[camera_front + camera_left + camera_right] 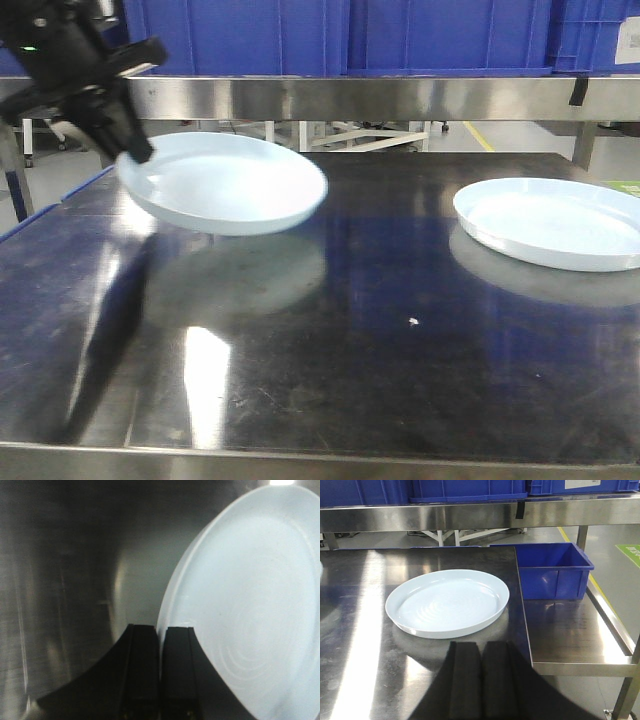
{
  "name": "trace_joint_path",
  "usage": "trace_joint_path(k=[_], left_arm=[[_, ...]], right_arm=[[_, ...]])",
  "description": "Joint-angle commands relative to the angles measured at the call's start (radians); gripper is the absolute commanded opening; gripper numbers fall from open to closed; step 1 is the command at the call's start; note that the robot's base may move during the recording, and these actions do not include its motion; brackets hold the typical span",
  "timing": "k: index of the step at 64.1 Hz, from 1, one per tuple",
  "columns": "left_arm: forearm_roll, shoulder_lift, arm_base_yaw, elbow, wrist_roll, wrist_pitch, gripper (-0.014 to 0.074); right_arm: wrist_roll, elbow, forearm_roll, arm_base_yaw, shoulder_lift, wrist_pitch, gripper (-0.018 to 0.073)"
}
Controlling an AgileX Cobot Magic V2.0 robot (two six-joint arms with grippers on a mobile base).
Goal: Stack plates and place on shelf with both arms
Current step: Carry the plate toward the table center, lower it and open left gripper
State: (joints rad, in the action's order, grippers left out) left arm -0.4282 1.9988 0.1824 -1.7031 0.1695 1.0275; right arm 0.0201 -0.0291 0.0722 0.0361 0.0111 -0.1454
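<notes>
Plates: two are counted, both round and shallow, pale bluish-white and smooth, each with a low raised rim. Faint concentric rings are seen in the wells.
Held plate (225, 183) (250, 605): it is gripped by its left rim and carried clear of the table at a slight tilt. Its blurred reflection is seen on the surface beneath it.
Resting plate (555, 222) (447, 602): it is laid flat on the right part of the table, well apart from the held plate and near the table's right edge.
Left hand (135, 152) (161, 630): it is black and angular, with two flat dark fingers. The rim of the held plate is pinched between them.
Right hand (480, 647): two matte black fingers are pressed together with nothing between them. It is held just in front of the resting plate, not touching it.
Table (400, 350): one is seen, of dark polished steel, glossy and faintly scratched, with bright streaks of reflected light.
Shelf (400, 98): a brushed steel rail is run across above the back of the table.
Crates (400, 35): three blue plastic fronts are seen side by side on the shelf.
Bin (552, 567): one open, rectangular blue plastic bin is set to the right of the table, on a lower steel ledge (570, 640).
</notes>
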Motion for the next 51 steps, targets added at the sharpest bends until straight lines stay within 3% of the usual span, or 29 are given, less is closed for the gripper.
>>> trace_joint_path(k=[1,21,40,51], left_arm=[[-0.055,-0.055,0.059,-0.034,-0.008,-0.030,0.0083],[-0.063,-0.005,0.177,-0.030,-0.008,-0.134,0.0083],[-0.047,0.006,0.186,-0.030,-0.014,-0.152,0.0092],[-0.026,0.006,0.186,-0.030,-0.014,-0.165,0.0204]], right_arm=[[-0.002,0.000,0.000,0.006,0.019,0.083,0.0051],[-0.002,0.000,0.000,0.006,0.019,0.083,0.0051],[-0.002,0.000,0.000,0.006,0.019,0.083,0.0051],[-0.002,0.000,0.000,0.006,0.019,0.083,0.0051]])
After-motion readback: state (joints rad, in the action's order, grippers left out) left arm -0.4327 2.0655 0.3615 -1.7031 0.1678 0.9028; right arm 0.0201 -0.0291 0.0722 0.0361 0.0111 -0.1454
